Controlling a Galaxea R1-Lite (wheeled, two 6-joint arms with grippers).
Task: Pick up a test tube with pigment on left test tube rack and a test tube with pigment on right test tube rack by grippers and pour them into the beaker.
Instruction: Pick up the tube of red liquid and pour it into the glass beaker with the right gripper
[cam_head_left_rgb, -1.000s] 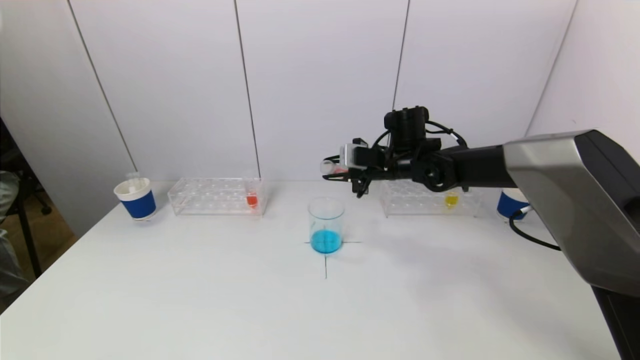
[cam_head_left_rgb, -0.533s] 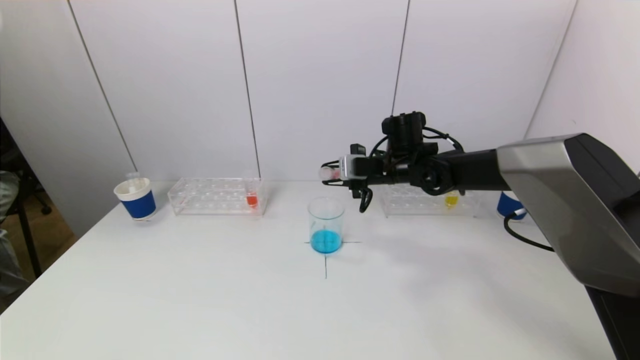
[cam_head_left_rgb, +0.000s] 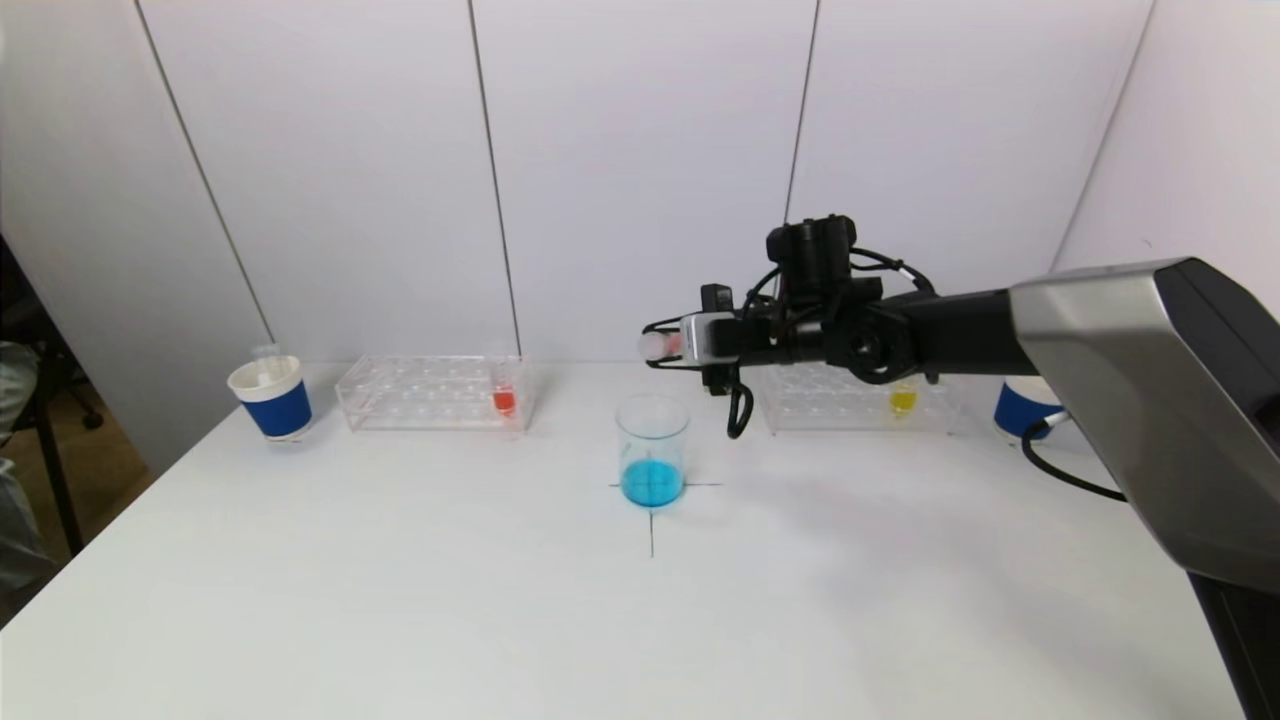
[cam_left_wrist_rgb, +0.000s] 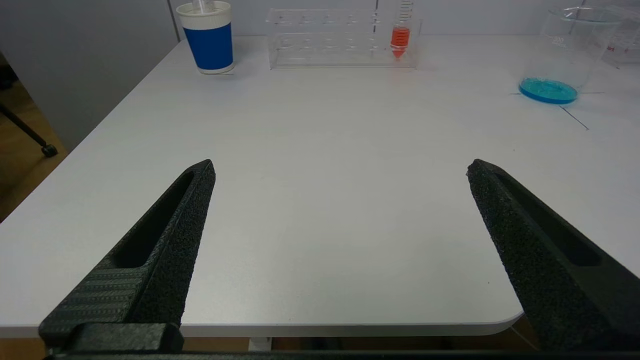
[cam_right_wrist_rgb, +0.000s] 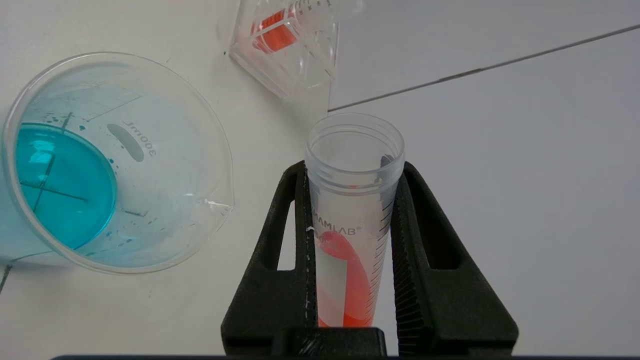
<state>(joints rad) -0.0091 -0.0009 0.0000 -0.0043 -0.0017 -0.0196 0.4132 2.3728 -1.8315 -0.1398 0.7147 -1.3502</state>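
My right gripper (cam_head_left_rgb: 668, 347) is shut on a clear test tube (cam_right_wrist_rgb: 350, 215) with red pigment. It holds the tube on its side, mouth pointing left, above and a little behind the beaker (cam_head_left_rgb: 652, 450); the red liquid lies along the tube's lower wall. The beaker holds blue liquid (cam_right_wrist_rgb: 60, 187) and stands on a cross mark. The left rack (cam_head_left_rgb: 432, 392) holds a tube with red pigment (cam_head_left_rgb: 504, 398). The right rack (cam_head_left_rgb: 860, 398) holds a tube with yellow pigment (cam_head_left_rgb: 903, 400). My left gripper (cam_left_wrist_rgb: 340, 170) is open and empty, over the table's near left edge.
A blue-and-white paper cup (cam_head_left_rgb: 270, 397) with an empty tube stands left of the left rack. Another blue cup (cam_head_left_rgb: 1020, 408) sits at the far right, partly behind my right arm. A black cable (cam_head_left_rgb: 1060, 470) hangs from my right arm at the right.
My right gripper has rolled at the wrist with the tube, dipped slightly, then risen a little; the tube's mouth stays above the beaker. The left arm has not moved.
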